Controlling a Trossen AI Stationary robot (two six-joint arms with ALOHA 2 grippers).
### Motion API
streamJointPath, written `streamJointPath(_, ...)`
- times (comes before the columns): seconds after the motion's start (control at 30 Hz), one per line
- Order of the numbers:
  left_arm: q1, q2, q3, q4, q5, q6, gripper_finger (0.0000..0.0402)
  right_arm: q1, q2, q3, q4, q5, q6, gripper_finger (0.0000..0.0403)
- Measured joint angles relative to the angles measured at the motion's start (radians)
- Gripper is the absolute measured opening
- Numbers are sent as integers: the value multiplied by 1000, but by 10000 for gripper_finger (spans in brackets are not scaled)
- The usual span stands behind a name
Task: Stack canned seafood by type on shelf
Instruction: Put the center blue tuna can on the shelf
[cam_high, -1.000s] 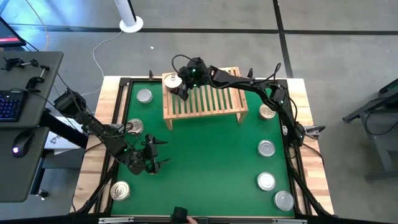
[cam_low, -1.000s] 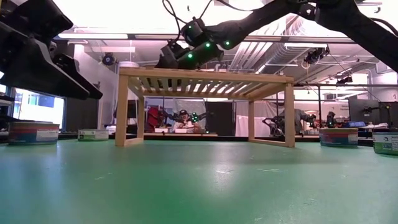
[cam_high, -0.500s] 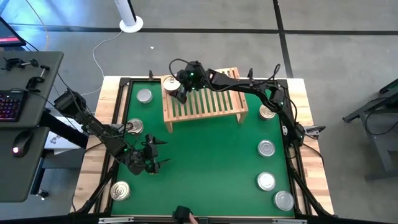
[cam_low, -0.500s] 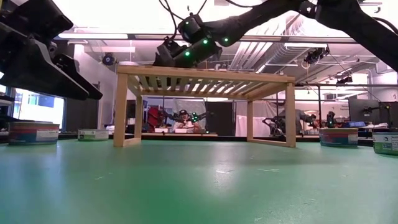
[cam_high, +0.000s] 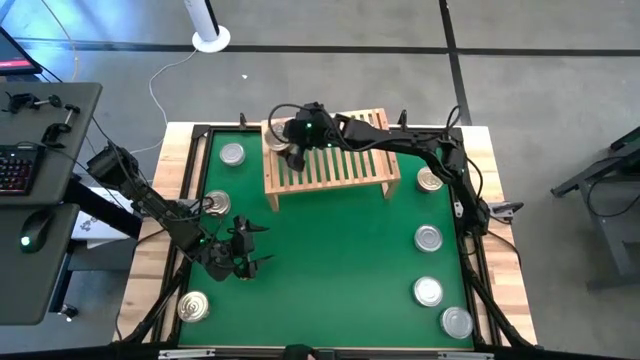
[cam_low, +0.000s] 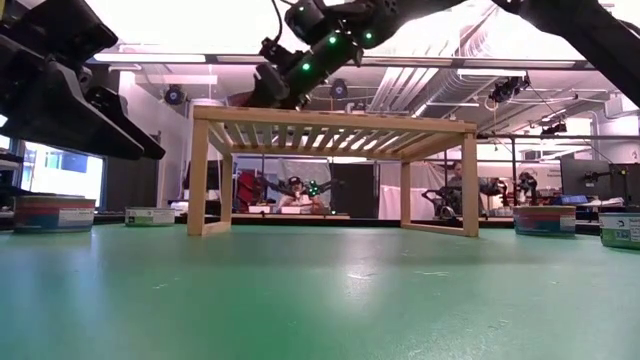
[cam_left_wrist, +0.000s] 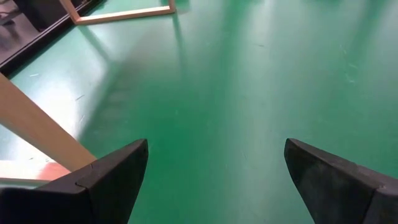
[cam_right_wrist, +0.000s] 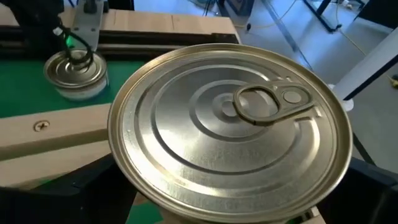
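Right gripper (cam_high: 290, 150): over the far left corner of the shelf, with its arm reaching in across the slats from the right side of the desk; the fingers stand apart, one on each side of a tin.
Tin on the shelf (cam_right_wrist: 230, 127): a gold-tan can with a ringed top and a pull tab, filling the right wrist view, sitting on the light wood of the shelf's corner; I cannot tell whether the fingers touch its wall.
Shelf (cam_high: 345, 170): a low light-wood rack with a slatted top, standing at the far middle of the green mat (cam_high: 330, 260); in the low view its four short legs rest on the mat.
Left gripper (cam_high: 250, 252): low over the mat at the near left, well apart from the shelf; fingers (cam_left_wrist: 112, 180) spread wide, with only bare green mat between them.
Tins on the left: one silver-topped tin (cam_high: 232, 154) just left of the shelf, one (cam_high: 216, 204) beside the left arm, one (cam_high: 193, 306) near the front left corner.
Tins on the right: four in a rough line along the right edge, the farthest (cam_high: 429, 180) gold-tan, then (cam_high: 429, 238), (cam_high: 428, 291) and (cam_high: 457, 321) towards the front.
Desk (cam_high: 505, 270): pale wood showing around the mat's dark frame.
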Motion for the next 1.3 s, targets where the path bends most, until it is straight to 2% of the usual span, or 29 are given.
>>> streamJointPath(0.13, 0, 0, 0, 0, 1, 0, 365, -5, -1, 1, -21, -1, 15, 393)
streamJointPath(0.37, 0, 0, 0, 8, 5, 0, 365, 23, -80, 1, -185, 33, 14, 394)
streamJointPath(0.5, 0, 0, 0, 11, 18, 0, 365, 98, -145, 2, -301, 45, -43, 394)
streamJointPath(0.73, 0, 0, 0, 14, 18, 0, 365, 297, -243, -21, -462, 47, -144, 394)
streamJointPath(0.8, 0, 0, 0, 15, 18, 0, 365, 349, -288, -114, -431, 90, -151, 394)
streamJointPath(0.87, 0, 0, 0, 14, 18, 0, 365, 393, -357, -253, -354, 186, -145, 394)
streamJointPath(1.0, 0, 0, 0, 15, 18, 0, 365, 463, -523, -546, -95, 326, -49, 394)
streamJointPath(1.17, 0, 0, 0, 15, 18, 0, 365, 505, -672, -835, 230, 391, 122, 394)
streamJointPath(1.3, 0, 0, 0, 15, 18, 0, 365, 497, -728, -959, 369, 373, 182, 394)
